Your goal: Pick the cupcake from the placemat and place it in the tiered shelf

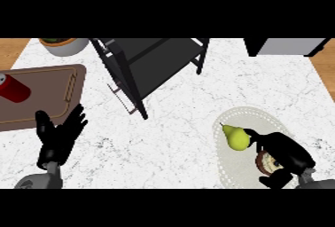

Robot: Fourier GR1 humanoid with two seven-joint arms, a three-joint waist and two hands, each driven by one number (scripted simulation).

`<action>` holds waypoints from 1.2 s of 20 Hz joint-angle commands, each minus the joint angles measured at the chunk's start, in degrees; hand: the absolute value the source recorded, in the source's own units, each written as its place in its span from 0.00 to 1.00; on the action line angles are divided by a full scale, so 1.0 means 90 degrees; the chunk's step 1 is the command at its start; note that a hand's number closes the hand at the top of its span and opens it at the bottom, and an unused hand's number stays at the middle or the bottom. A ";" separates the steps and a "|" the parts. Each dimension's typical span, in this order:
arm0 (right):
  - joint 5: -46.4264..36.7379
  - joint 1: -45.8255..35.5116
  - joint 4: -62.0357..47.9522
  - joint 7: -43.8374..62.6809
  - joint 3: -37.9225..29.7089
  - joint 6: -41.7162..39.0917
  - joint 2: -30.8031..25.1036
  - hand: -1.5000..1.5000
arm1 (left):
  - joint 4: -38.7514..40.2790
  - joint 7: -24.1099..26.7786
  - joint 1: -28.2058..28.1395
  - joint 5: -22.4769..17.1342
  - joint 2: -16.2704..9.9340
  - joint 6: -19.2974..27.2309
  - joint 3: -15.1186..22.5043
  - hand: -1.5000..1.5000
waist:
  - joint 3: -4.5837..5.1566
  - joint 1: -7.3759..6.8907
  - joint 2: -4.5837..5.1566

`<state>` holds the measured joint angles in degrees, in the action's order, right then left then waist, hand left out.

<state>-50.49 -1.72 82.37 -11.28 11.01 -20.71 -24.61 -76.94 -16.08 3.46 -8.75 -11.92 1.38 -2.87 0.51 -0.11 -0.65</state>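
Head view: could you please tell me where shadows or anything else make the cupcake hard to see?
Head view: the right hand covers most of the cupcake on the placemat; the pear beside it shows plainly; the tiered shelf casts little shadow.

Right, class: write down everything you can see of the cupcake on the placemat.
Little of the cupcake shows: a round brown shape with a paler ring near its edge. It sits low on the pale oval placemat, at the counter's right, just below and right of the yellow-green pear. The right hand covers its right side, fingers and thumb curled round it. Whether it has left the mat cannot be told.
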 commanded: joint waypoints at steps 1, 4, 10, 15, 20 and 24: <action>0.0126 0.0354 -0.0003 -0.0437 0.0020 0.0039 0.0110 1.00 | -0.0054 -0.0261 0.0080 0.0034 0.0069 0.0083 -0.0014 0.50 | -0.0057 0.0025 0.0069; 0.0162 0.0696 0.0375 -0.0718 0.0006 0.0160 0.0086 1.00 | -0.0085 -0.0398 0.0145 -0.0074 -0.0031 -0.0072 -0.0129 0.50 | -0.0057 0.0033 0.0065; 0.0191 0.0596 0.1708 -0.0439 0.0792 -0.0123 0.0757 1.00 | 0.0282 0.0178 0.0017 0.0230 0.0314 0.0104 0.0066 0.50 | -0.0052 0.0022 0.0071; 0.0109 -0.0665 0.1644 0.0622 0.2242 -0.1159 0.2320 1.00 | -0.0002 -0.0386 0.0279 0.0118 0.0156 0.0017 0.0073 0.50 | -0.0050 -0.0139 0.0079; 0.1098 -0.1378 0.3042 0.1732 0.1851 -0.1372 0.2706 1.00 | 0.0209 0.0107 -0.0002 0.0136 0.0122 -0.0053 -0.0088 0.50 | -0.0051 0.0003 0.0057; 0.2132 -0.2533 0.3665 0.3234 0.1053 -0.1587 0.2723 1.00 | -0.0070 -0.0105 -0.0076 0.0189 0.0097 -0.0047 0.0007 0.50 | -0.0049 -0.0059 0.0057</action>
<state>-38.78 -16.15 111.40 7.86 25.04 -33.46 -1.50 -76.86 -15.00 3.35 -7.56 -11.10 0.60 -3.44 -0.12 -0.36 -0.34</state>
